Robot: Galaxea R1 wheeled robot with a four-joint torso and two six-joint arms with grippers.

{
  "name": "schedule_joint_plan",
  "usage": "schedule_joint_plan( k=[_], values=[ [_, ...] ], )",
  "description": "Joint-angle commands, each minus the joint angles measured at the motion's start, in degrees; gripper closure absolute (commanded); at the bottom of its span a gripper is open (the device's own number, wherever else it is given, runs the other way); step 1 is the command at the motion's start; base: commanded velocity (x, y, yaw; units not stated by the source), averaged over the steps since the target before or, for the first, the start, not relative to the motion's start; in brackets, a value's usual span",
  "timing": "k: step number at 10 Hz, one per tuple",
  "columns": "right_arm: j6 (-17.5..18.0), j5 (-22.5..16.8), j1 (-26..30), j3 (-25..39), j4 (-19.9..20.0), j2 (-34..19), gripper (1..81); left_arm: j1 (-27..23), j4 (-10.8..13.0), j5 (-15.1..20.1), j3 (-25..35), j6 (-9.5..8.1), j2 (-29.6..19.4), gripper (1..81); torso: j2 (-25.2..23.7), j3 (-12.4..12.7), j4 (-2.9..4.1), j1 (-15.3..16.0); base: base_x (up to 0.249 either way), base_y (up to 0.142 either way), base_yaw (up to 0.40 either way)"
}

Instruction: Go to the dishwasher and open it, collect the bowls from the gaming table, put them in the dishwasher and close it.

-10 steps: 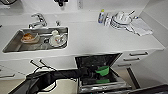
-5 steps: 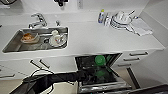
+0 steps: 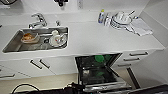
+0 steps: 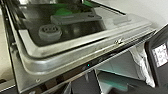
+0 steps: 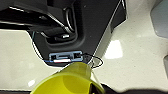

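Showing one dishwasher (image 3: 100,71) open below the tabletop (image 3: 100,40), one green bowl (image 3: 99,59) inside. One lime bowl (image 5: 67,81) at the right wrist. Right pincer closed on it; can't tell the left pincer's state.

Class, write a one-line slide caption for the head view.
Open dishwasher with a green bowl inside, below a white counter and sink.

White bench (image 3: 95,37) w/ steel sink (image 3: 15,42) set in it; chrome tap (image 3: 37,21) behind sink. In sink: orange-brown item in a dish (image 3: 29,37), white crockery (image 3: 58,39) beside it. Further along bench: bottle w/ yellow cap (image 3: 101,16), stack of plates & dishes (image 3: 120,20) a little to the right of it, white cloth (image 3: 140,27) just beside stack. Below bench: white cabinet doors (image 3: 40,66) w/ bar handles, drawers (image 3: 135,56) on other side. Pale floor (image 3: 37,83) in front.
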Motion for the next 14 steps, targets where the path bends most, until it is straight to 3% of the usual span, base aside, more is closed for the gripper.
schedule_joint_plan(
  k=[1,3,4,6,8,9,12,14],
  values=[
    [1.37,7.75,-2.63,18.53,-0.89,-15.7,81.1,9.76,18.52,-0.14,11.56,-0.13,-8.46,1.0,0.0,0.0,0.0,0.0,0.0,0.0,0.0],
    [1.46,11.46,-2.11,24.49,-1.07,-20.17,81.1,17.58,25.47,-1.7,9.9,-0.31,-8.72,1.0,0.0,0.0,0.0,0.0,0.0,0.0,0.0],
    [2.24,11.91,-0.96,27.75,-0.9,-23.15,81.1,21.72,27.31,-3.45,7.98,-0.31,-8.55,1.0,0.0,0.0,0.0,0.0,0.0,0.0,0.0],
    [6.35,11.91,1.84,31.11,-0.8,-27.22,81.1,28.77,30.48,-10.11,-2.87,-2.93,-6.28,1.0,0.0,0.0,0.0,0.0,0.0,0.0,0.0],
    [9.89,10.42,5.53,33.13,-1.33,-29.94,81.1,34.13,31.11,-22.24,-17.48,-4.96,-3.2,1.0,0.0,0.0,0.0,0.0,0.0,0.0,0.0],
    [10.24,8.93,7.2,34.8,-1.24,-31.18,81.1,35.78,31.03,-26.14,-22.79,-5.05,-1.79,1.0,0.0,0.0,0.0,0.0,0.0,0.0,0.0],
    [10.68,6.02,10.11,38.41,-0.63,-34.08,81.1,38.71,30.94,-33.17,-35.62,-5.05,2.52,1.0,0.0,0.0,0.0,0.0,0.0,0.0,0.0],
    [13.49,2.78,14.15,39.46,-1.07,-35.49,81.1,40.72,30.67,-37.38,-44.22,-5.05,5.76,1.0,0.0,0.0,0.0,0.0,0.0,0.0,0.0]
  ],
)
